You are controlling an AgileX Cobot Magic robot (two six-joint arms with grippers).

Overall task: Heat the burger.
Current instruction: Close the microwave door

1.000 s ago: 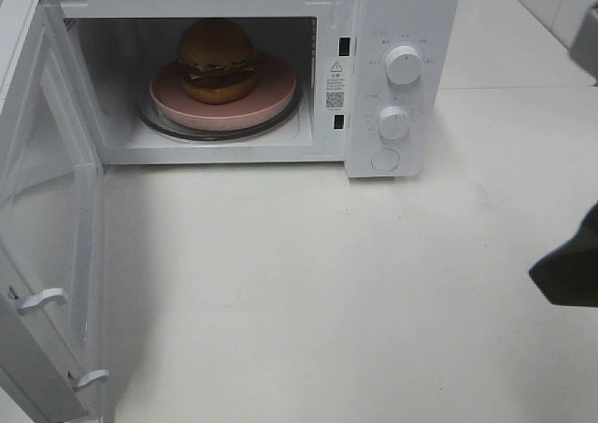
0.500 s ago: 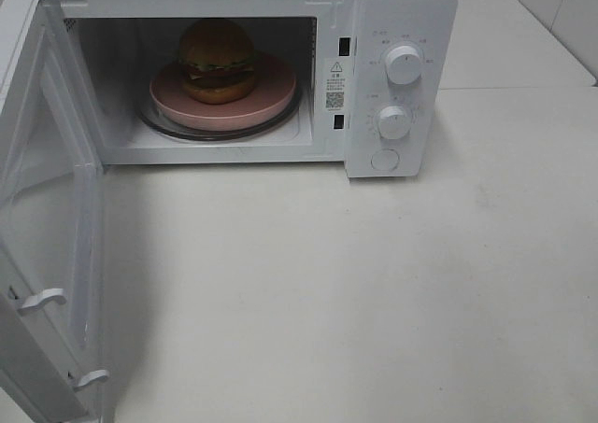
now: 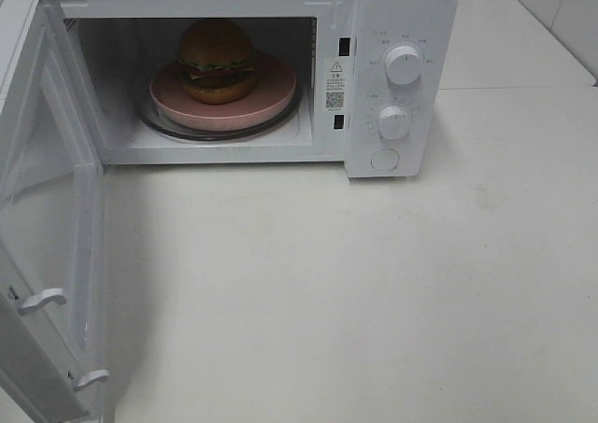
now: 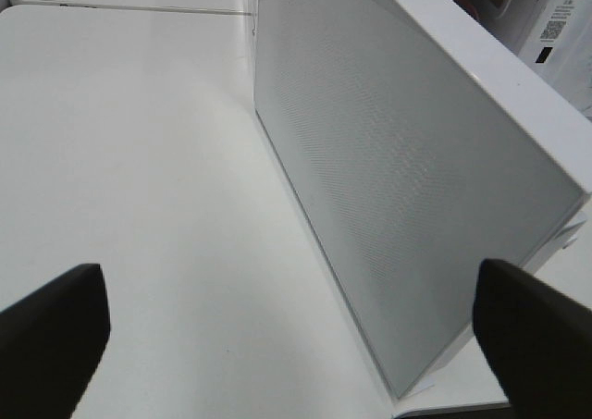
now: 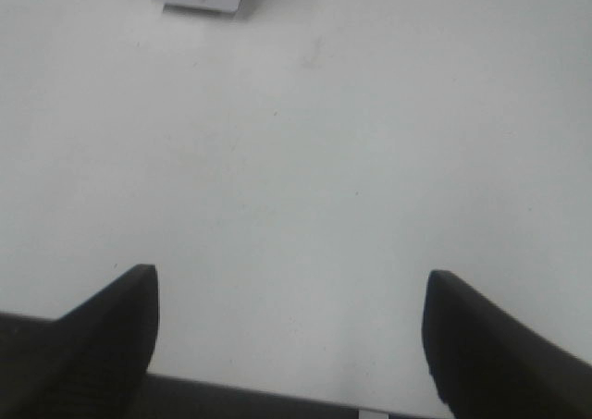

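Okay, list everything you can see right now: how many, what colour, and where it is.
Boxy white microwave oven: one, white, back of the table.
Microwave door: one, white, swung open on the left.
Round hamburger with golden-brown bun: one, brown with green lettuce, on the plate.
Round pink plate: one, pink, on the turntable.
Glass turntable: one, clear, oven floor.
Round knobs: two, white, right panel.
Round button: one, white, below the knobs.
Table: one, white.
Left gripper: black, open, near the door.
Right gripper: black, open, over table.

surface: white table (image 3: 374, 302) | on it: white microwave (image 3: 402, 31), door open
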